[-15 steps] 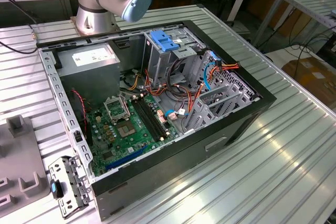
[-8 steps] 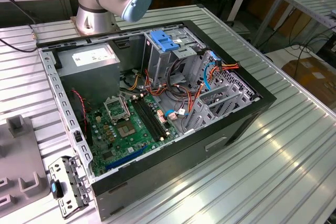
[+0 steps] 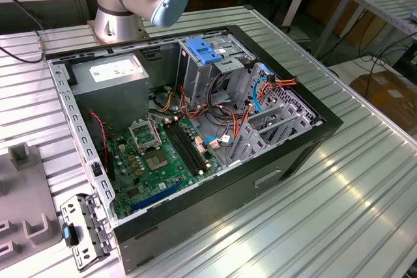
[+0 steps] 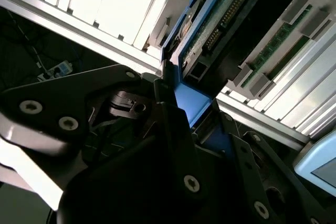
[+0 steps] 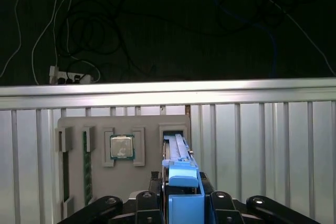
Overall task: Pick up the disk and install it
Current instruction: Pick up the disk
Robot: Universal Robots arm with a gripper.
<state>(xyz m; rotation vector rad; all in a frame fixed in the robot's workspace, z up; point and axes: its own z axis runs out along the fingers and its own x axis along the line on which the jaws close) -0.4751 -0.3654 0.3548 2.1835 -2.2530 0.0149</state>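
Observation:
The disk (image 5: 176,148) stands on edge in a slot of a grey holder tray (image 5: 131,187), with its blue carrier bracket (image 5: 184,203) facing my wrist. My gripper (image 5: 182,182) sits at that bracket end, one black finger (image 5: 152,184) on each side, shut on the disk. In the second wrist view the disk (image 4: 210,30) shows its green circuit-board side, and the blue bracket (image 4: 186,103) lies pinched between the dark fingers (image 4: 173,124) of the gripper (image 4: 191,111).
The open computer case (image 3: 313,141) lies on the ribbed metal table, with a grey drive cage topped by a blue latch (image 3: 205,50) and a power-supply box (image 3: 114,73). The arm's base (image 3: 120,11) stands behind it. The tray also holds a processor (image 5: 122,147) and memory sticks (image 5: 85,161).

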